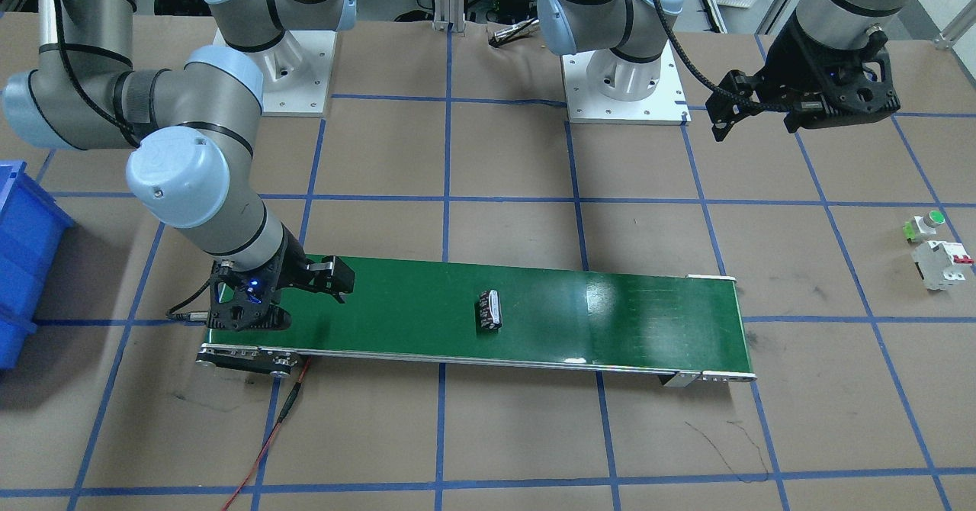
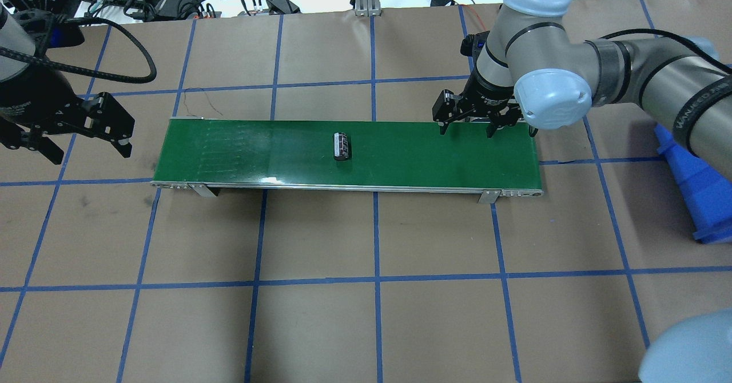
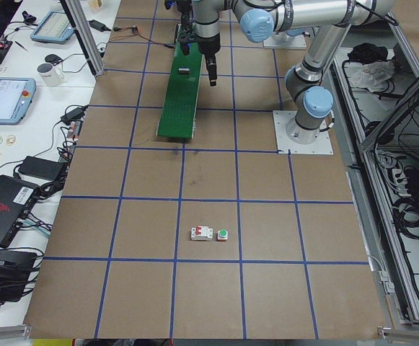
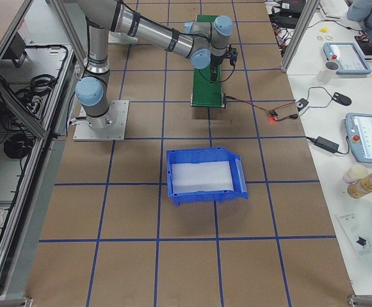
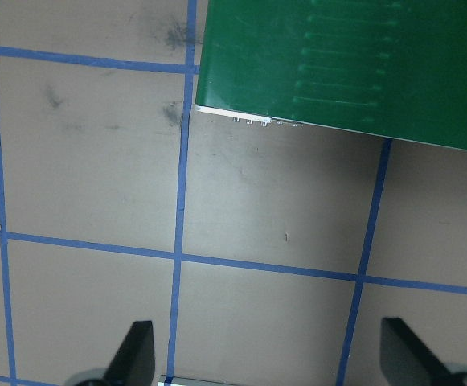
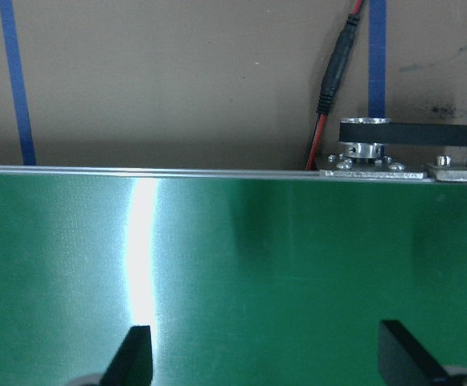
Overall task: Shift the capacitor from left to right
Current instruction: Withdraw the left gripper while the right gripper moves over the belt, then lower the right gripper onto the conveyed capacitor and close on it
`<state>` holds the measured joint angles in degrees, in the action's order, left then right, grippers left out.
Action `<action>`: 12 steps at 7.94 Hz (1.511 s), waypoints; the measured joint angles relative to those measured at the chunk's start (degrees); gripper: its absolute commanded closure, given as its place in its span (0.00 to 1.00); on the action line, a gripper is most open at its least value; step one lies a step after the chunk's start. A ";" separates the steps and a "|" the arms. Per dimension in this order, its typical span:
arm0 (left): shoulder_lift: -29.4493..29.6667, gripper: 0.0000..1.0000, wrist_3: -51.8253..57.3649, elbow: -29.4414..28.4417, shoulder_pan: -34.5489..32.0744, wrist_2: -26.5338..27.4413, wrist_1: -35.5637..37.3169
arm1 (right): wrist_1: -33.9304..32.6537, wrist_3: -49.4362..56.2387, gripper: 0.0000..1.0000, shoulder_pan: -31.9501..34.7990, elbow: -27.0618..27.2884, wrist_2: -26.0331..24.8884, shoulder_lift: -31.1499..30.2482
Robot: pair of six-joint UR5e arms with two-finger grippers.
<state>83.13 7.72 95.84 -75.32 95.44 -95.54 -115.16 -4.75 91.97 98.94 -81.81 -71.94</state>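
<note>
Overhead exterior gives us the capacitor (image 2: 342, 146) lying on its side near the middle of the green conveyor belt (image 2: 429, 160), well apart from both grippers. We see the right gripper (image 2: 466, 132) over the belt's right end, jaws spread wide and empty. The left gripper (image 2: 87, 146) hangs beyond the belt's left end, likewise wide and empty
</note>
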 measured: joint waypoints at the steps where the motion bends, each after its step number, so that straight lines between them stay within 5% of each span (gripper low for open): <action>1: 0.01 0.00 -0.04 0.02 0.00 0.00 0.00 | -0.03 -0.08 0.00 0.07 0.02 -0.04 0.01; 12: 0.01 0.00 0.02 0.21 0.00 0.10 0.00 | -1.29 -2.87 0.00 2.07 0.31 -0.75 0.81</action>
<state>83.14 7.74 96.05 -75.32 95.54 -95.54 -116.45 -7.62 94.04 99.24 -82.55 -71.13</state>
